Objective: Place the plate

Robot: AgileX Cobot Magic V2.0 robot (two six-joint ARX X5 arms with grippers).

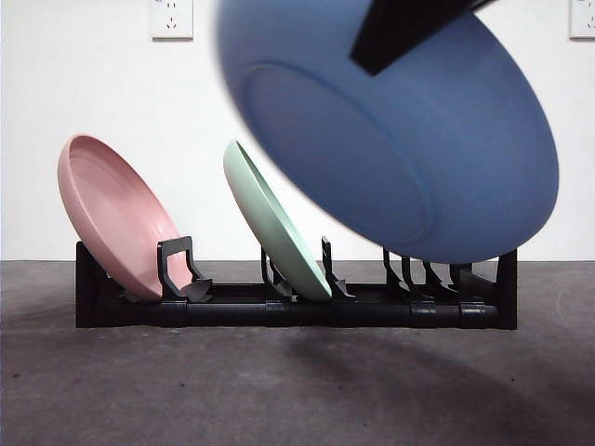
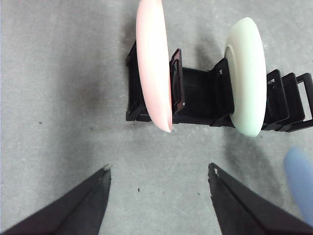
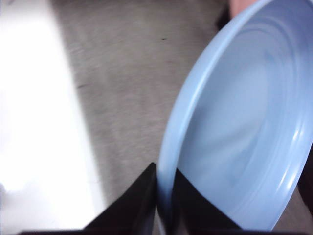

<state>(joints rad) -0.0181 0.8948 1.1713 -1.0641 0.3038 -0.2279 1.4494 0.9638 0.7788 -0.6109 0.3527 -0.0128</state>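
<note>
A blue plate [image 1: 409,139] hangs tilted in the air above the right end of the black dish rack [image 1: 297,302], with my right gripper [image 1: 409,32] shut on its upper rim. In the right wrist view the rim of the blue plate [image 3: 244,122] sits pinched between the jaws of the right gripper [image 3: 164,196]. My left gripper [image 2: 159,176] is open and holds nothing, hovering above the table in front of the rack [image 2: 195,98]. An edge of the blue plate [image 2: 301,183] shows there too.
A pink plate [image 1: 112,214] leans in the rack's left slot and a pale green plate [image 1: 274,218] in a middle slot. Several slots at the rack's right end [image 1: 437,279] hold nothing. A white wall with sockets [image 1: 172,19] stands behind.
</note>
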